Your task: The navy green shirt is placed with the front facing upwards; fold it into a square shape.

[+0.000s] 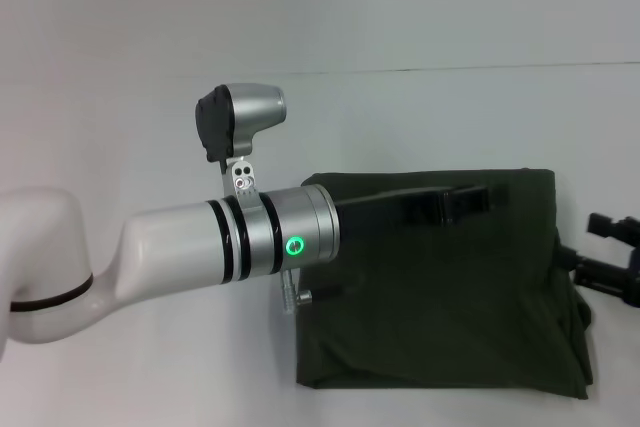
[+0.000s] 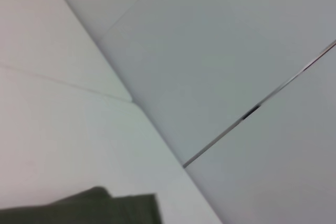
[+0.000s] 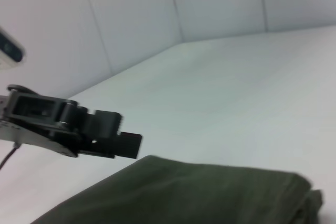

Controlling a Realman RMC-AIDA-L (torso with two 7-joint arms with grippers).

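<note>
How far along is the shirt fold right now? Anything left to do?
Mostly done: the navy green shirt lies on the white table as a near-square folded block, plain side up. The left gripper hovers over its far edge; the right gripper sits beside its right edge. Left: tidying the slightly uneven right edge.

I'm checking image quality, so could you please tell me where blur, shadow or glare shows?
Head view: the left arm is sharp but hides part of the shirt. Left wrist view: mostly pale wall, shirt corner blurred. Right wrist view: left gripper soft; no glare.
</note>
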